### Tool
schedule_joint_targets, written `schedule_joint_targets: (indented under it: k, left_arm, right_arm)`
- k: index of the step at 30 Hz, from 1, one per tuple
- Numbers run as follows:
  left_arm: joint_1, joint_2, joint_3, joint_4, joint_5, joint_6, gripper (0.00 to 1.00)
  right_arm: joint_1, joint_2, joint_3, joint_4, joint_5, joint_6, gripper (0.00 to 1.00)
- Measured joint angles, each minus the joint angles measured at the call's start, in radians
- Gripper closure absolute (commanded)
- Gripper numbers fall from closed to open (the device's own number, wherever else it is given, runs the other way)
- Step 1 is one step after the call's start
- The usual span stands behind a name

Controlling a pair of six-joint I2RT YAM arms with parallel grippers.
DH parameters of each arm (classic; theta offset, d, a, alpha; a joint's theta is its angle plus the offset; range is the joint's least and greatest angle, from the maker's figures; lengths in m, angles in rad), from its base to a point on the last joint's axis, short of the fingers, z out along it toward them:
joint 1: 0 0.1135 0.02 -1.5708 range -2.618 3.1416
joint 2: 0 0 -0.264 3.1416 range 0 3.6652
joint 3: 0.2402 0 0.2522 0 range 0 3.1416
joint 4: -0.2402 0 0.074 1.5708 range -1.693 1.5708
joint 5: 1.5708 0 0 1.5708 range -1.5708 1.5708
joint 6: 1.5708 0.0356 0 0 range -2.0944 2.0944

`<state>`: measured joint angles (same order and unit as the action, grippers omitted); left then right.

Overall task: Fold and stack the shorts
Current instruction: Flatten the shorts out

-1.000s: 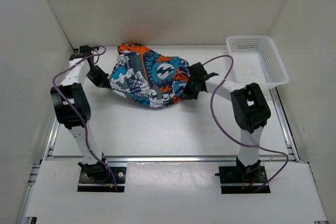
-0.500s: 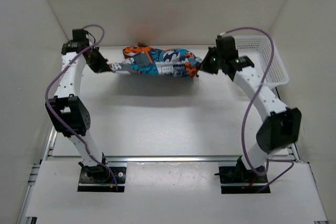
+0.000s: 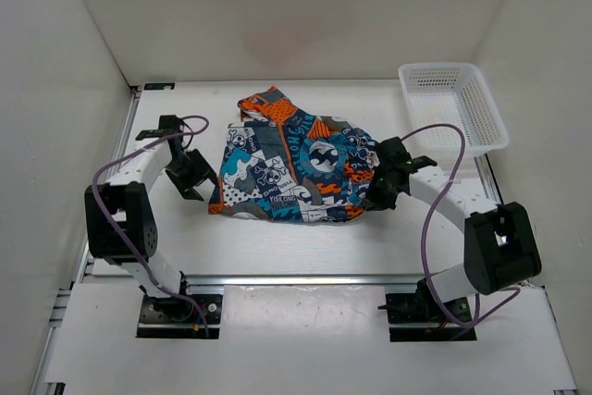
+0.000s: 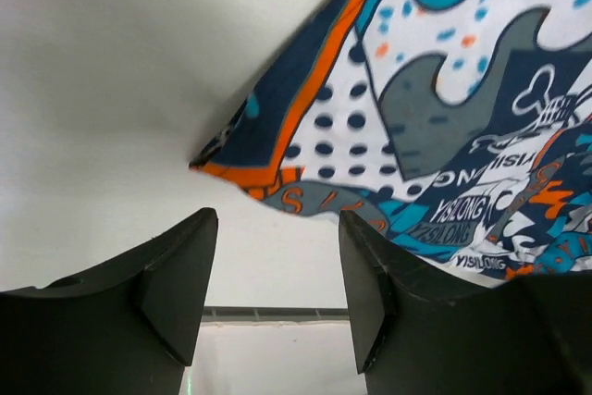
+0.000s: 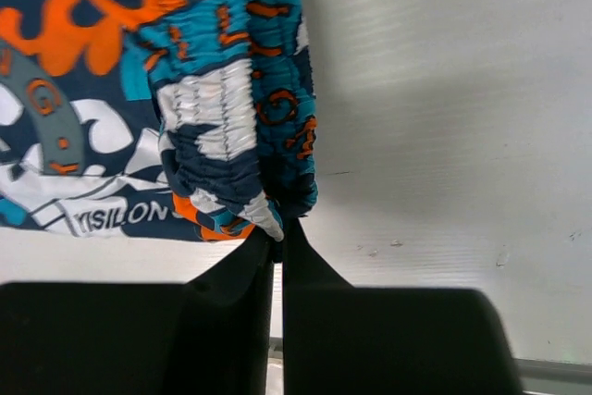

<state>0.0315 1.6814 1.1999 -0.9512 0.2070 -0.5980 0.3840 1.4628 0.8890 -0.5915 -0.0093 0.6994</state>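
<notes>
The shorts (image 3: 291, 166), printed in teal, orange, navy and white, lie spread on the white table. My left gripper (image 3: 199, 182) stands open just left of their lower left corner; in the left wrist view that corner (image 4: 231, 168) lies beyond the empty fingertips (image 4: 277, 256). My right gripper (image 3: 375, 193) is at the shorts' right edge. The right wrist view shows its jaws pressed together on the gathered elastic waistband (image 5: 240, 173), pinched at the tips (image 5: 277, 233).
A white mesh basket (image 3: 453, 108) sits at the back right of the table. White walls enclose the workspace on the left, back and right. A metal rail (image 3: 296, 279) runs along the table's near edge.
Both arms swung the shorts up to the back, then brought them down and forward onto the table. The left gripper let go of its corner and opened; the right stays shut on the waistband.
</notes>
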Motion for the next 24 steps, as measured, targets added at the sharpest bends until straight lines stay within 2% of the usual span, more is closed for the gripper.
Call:
schedule_joint_targets:
  k: [5,6,11,13,14,15,17,18,20,24]
  left_arm:
    - [-0.015,-0.101,-0.14,0.018,-0.029,-0.048,0.32]
    - [-0.02,-0.102,-0.169,0.018,-0.032,-0.058,0.24]
    - [-0.057,-0.073,-0.238,0.042,-0.036,-0.097,0.24]
    - [-0.078,-0.036,-0.229,0.063,-0.041,-0.106,0.31]
    - [-0.089,-0.011,-0.219,0.069,-0.045,-0.113,0.46]
    - [-0.1,0.014,-0.208,0.077,-0.055,-0.123,0.54]
    - [-0.123,0.051,-0.192,0.09,-0.078,-0.135,0.76]
    - [-0.131,0.061,-0.183,0.087,-0.085,-0.142,0.9]
    - [-0.145,0.071,-0.167,0.092,-0.099,-0.149,0.9]
    - [-0.169,0.093,-0.137,0.093,-0.113,-0.154,0.9]
  right_arm:
    - [-0.003,-0.026,0.007,0.006,0.008,0.003,0.99]
    - [-0.004,-0.026,0.007,0.006,0.008,0.005,0.99]
    - [-0.004,-0.029,-0.001,0.007,0.008,0.015,0.99]
    - [-0.004,-0.034,-0.013,0.009,0.007,0.023,0.97]
    - [-0.004,-0.037,-0.021,0.012,0.007,0.026,0.95]
    - [-0.004,-0.043,-0.03,0.012,0.007,0.029,0.81]
    - [-0.005,-0.062,-0.056,0.014,0.005,0.038,0.61]
    - [-0.006,-0.075,-0.071,0.014,0.003,0.042,0.42]
    - [-0.01,-0.106,-0.104,0.014,0.0,0.051,0.33]
    - [-0.014,-0.164,-0.15,0.01,-0.002,0.057,0.31]
